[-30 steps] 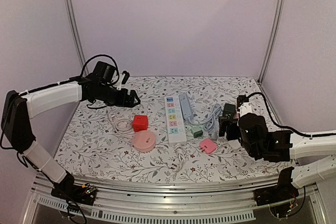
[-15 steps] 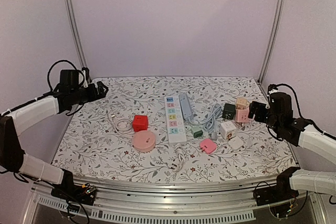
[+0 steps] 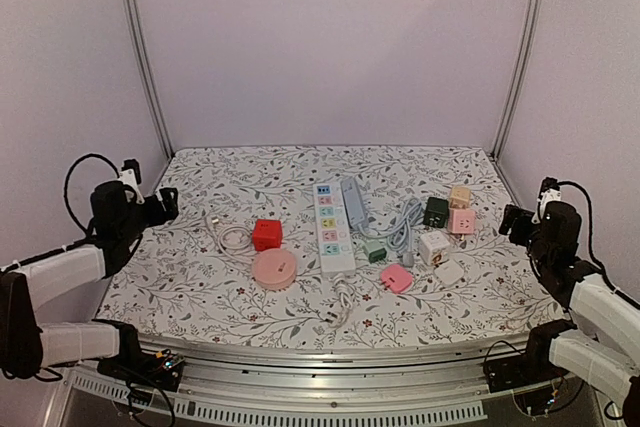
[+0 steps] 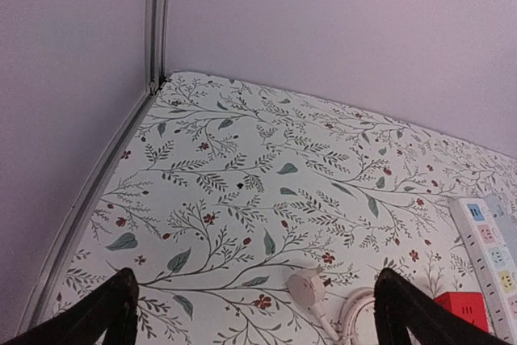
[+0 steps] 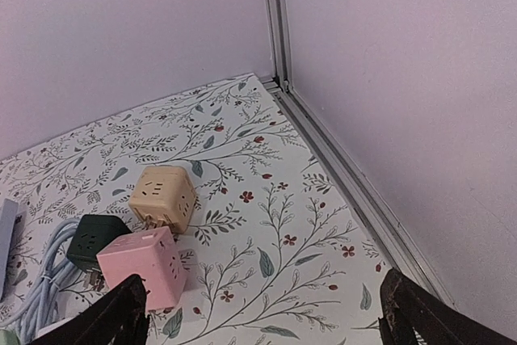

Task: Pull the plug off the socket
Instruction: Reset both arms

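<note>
I find the middle of the surface blocked. The white power strip and grey power strip lie side by side, with the red cube, pink disc and coiled cable to their left and the cube sockets to their right. Passable lanes are the back band along the wall and both side margins, where the left hand and right hand touch nothing.
</note>
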Robot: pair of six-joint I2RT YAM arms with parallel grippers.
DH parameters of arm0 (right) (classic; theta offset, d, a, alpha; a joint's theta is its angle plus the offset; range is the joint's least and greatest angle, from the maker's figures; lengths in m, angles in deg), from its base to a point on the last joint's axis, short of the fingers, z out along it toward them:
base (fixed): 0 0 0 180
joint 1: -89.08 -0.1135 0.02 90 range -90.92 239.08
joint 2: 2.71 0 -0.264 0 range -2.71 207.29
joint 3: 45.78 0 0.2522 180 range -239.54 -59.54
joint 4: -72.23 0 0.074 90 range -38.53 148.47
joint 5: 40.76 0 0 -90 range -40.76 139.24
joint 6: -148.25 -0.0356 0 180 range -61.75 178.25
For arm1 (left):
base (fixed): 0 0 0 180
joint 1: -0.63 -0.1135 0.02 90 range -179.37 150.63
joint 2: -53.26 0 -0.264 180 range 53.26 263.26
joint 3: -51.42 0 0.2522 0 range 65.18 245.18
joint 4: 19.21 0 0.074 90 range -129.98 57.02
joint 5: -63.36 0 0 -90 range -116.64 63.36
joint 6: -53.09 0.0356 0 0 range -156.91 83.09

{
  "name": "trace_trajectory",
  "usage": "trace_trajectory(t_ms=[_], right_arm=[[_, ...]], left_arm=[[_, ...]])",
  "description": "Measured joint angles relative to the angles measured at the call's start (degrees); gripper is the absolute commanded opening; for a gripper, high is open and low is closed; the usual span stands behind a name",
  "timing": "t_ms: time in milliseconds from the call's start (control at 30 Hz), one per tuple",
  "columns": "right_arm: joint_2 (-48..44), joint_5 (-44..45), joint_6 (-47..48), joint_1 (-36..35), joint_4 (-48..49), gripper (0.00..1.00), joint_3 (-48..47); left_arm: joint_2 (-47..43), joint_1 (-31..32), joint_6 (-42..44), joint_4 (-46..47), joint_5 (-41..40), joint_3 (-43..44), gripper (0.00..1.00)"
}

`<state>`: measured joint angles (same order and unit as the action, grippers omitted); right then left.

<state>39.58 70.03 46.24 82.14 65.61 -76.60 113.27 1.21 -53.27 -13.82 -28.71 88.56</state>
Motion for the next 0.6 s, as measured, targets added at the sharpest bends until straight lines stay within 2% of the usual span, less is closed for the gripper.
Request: trace_trajectory(t_ms=[200,600], right_arm=[[-1.3,0.2,2.1,0.0,4.9,0.99,2.4],[-1.8,0.1,2.6,0.0,7.5,0.99,2.9]], left_arm=[[0.2,1.3,4.2,7.7,-0.4,-6.3,0.99],[-1.5,1.5,5.8,12.8,-1.7,-8.5,1.0]])
